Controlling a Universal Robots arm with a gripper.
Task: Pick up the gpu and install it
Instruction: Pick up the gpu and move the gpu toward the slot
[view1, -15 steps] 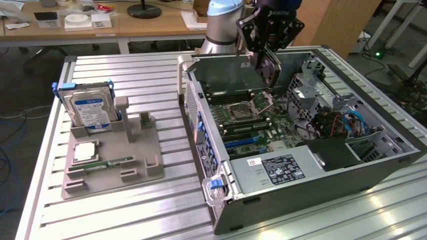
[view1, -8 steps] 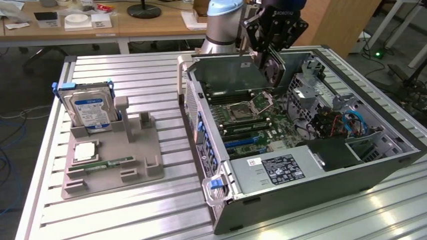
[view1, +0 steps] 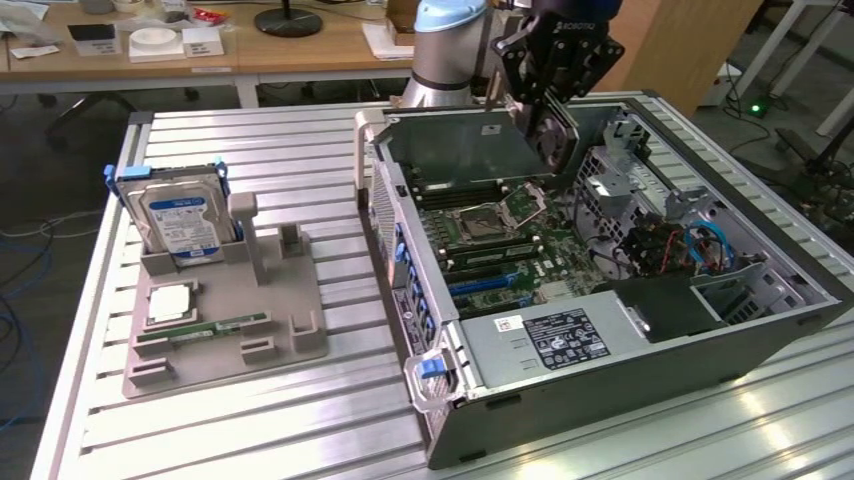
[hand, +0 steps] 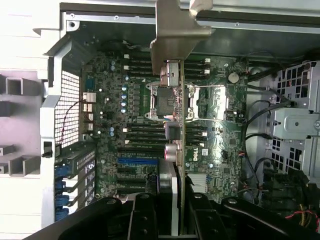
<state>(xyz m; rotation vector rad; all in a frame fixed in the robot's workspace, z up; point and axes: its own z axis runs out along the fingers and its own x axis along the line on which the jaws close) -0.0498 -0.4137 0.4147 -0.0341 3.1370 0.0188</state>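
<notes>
The gpu (view1: 461, 145) is gripped at one end by the closed fingers (hand: 144, 215) of the gripper (view1: 554, 135), and it is held in the air over the motherboard (view1: 521, 245) inside the open computer case (view1: 641, 350).

Robotics lab or workshop. A slotted aluminium bench (view1: 267, 430) carries an open PC case (view1: 641, 380) on the exterior view's right and a grey parts fixture (view1: 287, 300) on its left, with a robot arm (view1: 447, 50) mounted at the far edge. Beyond stand cluttered wooden desks (view1: 334, 50).
</notes>
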